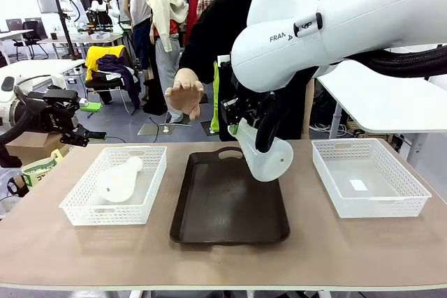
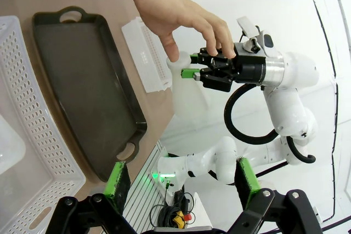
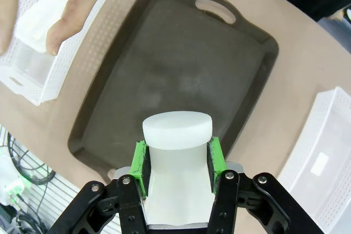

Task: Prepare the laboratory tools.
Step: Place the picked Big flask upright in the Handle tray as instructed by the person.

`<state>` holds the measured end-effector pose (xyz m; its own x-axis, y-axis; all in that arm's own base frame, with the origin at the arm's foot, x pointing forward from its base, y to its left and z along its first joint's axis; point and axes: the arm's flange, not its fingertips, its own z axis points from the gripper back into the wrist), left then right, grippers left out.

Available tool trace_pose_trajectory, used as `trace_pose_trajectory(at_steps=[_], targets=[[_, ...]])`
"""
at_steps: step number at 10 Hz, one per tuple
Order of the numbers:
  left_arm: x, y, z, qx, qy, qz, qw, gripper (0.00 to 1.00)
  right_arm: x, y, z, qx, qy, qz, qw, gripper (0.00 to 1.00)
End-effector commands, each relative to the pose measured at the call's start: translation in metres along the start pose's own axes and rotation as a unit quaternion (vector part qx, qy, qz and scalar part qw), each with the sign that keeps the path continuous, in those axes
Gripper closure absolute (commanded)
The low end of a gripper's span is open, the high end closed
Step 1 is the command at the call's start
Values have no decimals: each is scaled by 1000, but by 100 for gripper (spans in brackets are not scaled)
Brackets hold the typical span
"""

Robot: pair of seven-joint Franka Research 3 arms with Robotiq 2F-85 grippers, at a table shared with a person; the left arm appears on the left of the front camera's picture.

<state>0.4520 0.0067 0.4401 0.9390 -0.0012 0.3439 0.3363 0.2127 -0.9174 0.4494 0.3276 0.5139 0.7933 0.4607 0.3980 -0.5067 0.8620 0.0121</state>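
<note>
Tabletop [image 1: 349, 249] first: right gripper [image 3: 176, 156] pinches a conical flask [image 1: 269, 158] by the neck above the dark tray [image 1: 209, 225] — next, probably, setting it down upright. Second flask [image 1: 119, 181] lies in the left basket [image 1: 75, 211]; left gripper [image 2: 181, 178] spread.

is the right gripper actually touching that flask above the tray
Touching. The right wrist view shows the right gripper with its green pads pressed flat against both sides of the neck of the flask, with no gap.

— What kind of place is this?
— A robotics lab: a white jointed robot arm [image 1: 335, 19] at one o'clock, over a light brown wooden table [image 1: 223, 263].
— Anything more?
— A black tripod stand [image 1: 63, 22] and black office chairs [image 1: 31, 33] at ten o'clock.
</note>
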Motion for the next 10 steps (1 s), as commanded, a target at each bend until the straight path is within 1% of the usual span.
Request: trace_pose_trajectory(at_steps=[1, 10], targets=[[0, -2, 2, -5, -2, -2, 1000, 0, 0, 1, -1, 1, 0, 2, 1000, 100], [0, -2, 2, -5, -2, -2, 1000, 0, 0, 1, -1, 1, 0, 2, 1000, 100]])
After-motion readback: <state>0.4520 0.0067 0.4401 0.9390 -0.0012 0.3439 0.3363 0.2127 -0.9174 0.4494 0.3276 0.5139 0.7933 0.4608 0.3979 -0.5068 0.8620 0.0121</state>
